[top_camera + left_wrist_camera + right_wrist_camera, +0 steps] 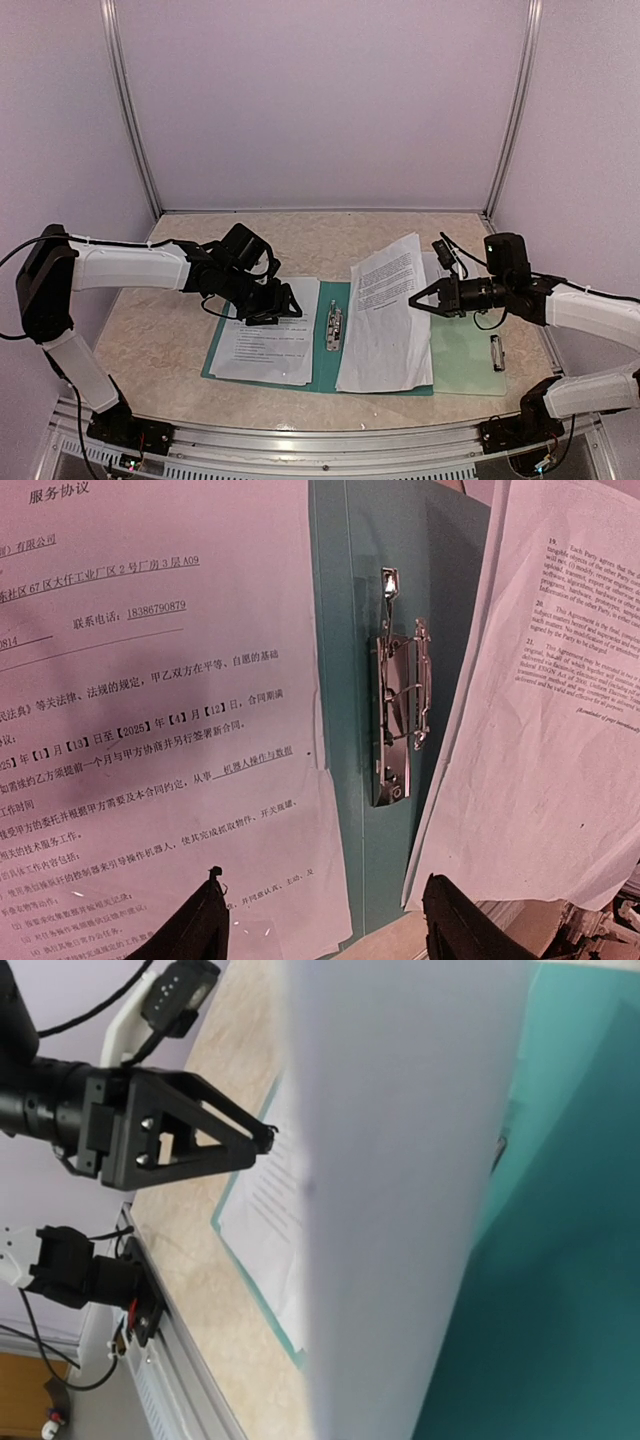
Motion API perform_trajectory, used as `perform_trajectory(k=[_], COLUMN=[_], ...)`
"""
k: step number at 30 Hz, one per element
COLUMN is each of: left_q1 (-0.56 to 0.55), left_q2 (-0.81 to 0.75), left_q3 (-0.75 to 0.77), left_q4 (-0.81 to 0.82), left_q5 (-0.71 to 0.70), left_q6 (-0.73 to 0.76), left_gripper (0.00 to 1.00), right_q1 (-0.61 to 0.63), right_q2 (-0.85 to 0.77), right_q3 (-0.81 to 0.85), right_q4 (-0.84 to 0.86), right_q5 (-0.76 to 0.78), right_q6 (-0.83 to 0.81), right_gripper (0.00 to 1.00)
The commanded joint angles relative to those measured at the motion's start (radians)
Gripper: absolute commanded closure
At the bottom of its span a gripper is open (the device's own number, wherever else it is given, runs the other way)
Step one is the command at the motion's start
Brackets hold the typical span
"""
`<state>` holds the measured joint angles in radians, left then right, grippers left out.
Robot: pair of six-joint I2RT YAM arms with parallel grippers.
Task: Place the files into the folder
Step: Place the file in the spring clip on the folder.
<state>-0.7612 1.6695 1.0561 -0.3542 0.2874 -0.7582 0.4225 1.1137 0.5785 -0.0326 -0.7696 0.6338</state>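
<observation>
The dark teal folder (322,372) lies open on the table, with a metal binder clip (334,326) along its spine. One stack of white printed files (265,345) lies flat on its left half. My left gripper (275,305) hovers low over that stack's top right part, open and empty; its fingertips stand wide apart in the left wrist view (325,930). My right gripper (422,298) is shut on the right edge of another stack of files (385,320), which lies over the folder's right half with its right side lifted. That paper (400,1210) hides the right gripper's own fingers in the right wrist view.
A pale mint-green clipboard (465,355) with a metal clip (497,352) lies right of the folder, under my right arm. The enclosure's walls stand at the back and sides. The metal rail (320,440) runs along the table's near edge.
</observation>
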Motion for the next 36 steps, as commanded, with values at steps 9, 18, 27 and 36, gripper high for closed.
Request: perform_trajectory(k=[9, 18, 27, 36], left_q1=[-0.007, -0.007, -0.007, -0.007], left_q2=[0.011, 0.009, 0.003, 0.003], left_q3=[0.021, 0.016, 0.016, 0.015], left_q4=[-0.026, -0.028, -0.031, -0.032], left_q5=[-0.007, -0.01, -0.014, -0.015], left_q6=[0.005, 0.006, 0.008, 0.008], left_gripper=[0.36, 0.36, 0.36, 0.36], right_q1=[0.023, 0.033, 0.035, 0.035], right_q2=[0.022, 0.038, 0.052, 0.058], right_q3=[-0.043, -0.045, -0.054, -0.069], right_q4=[0.112, 0.136, 0.145, 0.155], right_q5=[-0.011, -0.008, 0.003, 0.02], right_q6=[0.045, 0.054, 0.05, 0.051], right_gripper=[1.0, 1.0, 1.0, 1.0])
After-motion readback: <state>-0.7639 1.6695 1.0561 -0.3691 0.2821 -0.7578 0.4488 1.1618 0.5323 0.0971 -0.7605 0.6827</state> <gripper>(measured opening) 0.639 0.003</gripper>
